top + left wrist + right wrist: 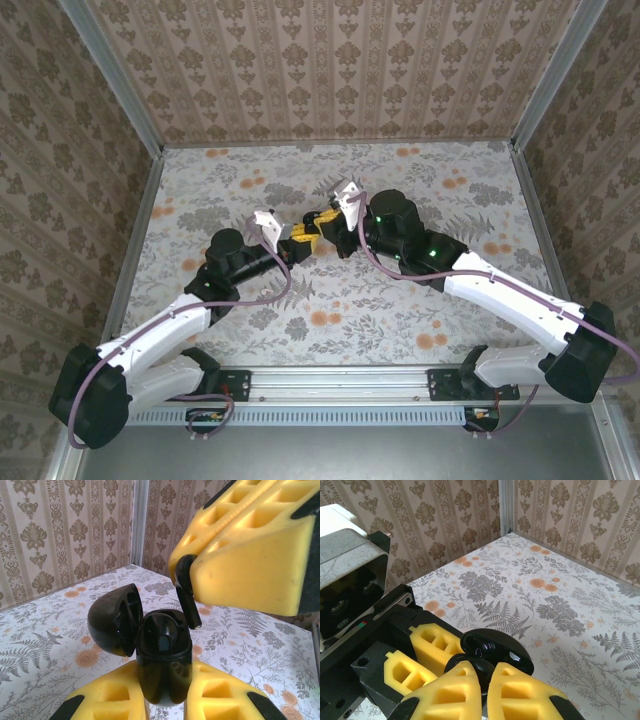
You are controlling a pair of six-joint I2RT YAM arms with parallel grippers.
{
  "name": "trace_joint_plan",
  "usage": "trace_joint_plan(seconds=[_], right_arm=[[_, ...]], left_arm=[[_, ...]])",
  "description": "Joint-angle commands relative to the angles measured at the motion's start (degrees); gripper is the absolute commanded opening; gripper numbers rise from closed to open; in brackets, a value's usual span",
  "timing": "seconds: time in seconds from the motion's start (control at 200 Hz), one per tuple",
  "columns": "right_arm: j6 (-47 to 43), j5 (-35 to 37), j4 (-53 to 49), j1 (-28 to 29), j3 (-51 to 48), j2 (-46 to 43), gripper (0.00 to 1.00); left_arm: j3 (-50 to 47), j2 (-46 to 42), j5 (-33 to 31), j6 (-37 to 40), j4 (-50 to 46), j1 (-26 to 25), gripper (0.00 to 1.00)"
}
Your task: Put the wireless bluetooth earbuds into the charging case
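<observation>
The charging case (165, 655) is a glossy black shell, held upright above the table with my left gripper (165, 685) shut on its lower body. Its lid (112, 622) hangs open to the left. One black earbud (186, 587) is pinched in my right gripper (484, 675), its stem pointing down at the case's open mouth, just right of the cavity rim. From the right wrist the earbud (483, 672) sits between the yellow fingers, with the open lid (500, 650) just beyond. Both grippers meet over mid-table, left gripper (300, 240) and right gripper (325, 220).
The floral tabletop (420, 300) is walled on three sides by patterned panels with metal corner posts (140, 120). The left arm's wrist camera housing (350, 575) stands close to the right gripper's left side. Both arms angle inward from the near rail (340, 385).
</observation>
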Motion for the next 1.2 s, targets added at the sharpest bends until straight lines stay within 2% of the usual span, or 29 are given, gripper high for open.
trace_joint_plan(seconds=[0.0, 0.845, 1.195], right_arm=[[-1.0, 2.0, -0.1, 0.4, 2.0, -1.1, 0.07], [-1.4, 2.3, -0.2, 0.2, 4.1, 0.5, 0.07], [-0.9, 1.1, 1.2, 0.3, 0.8, 0.1, 0.07]], left_arm=[[1.1, -0.2, 2.1, -0.7, 3.1, -0.4, 0.0], [0.8, 0.0, 2.7, -1.2, 3.3, -0.5, 0.0], [0.9, -0.5, 2.3, -1.9, 3.2, -0.4, 0.0]])
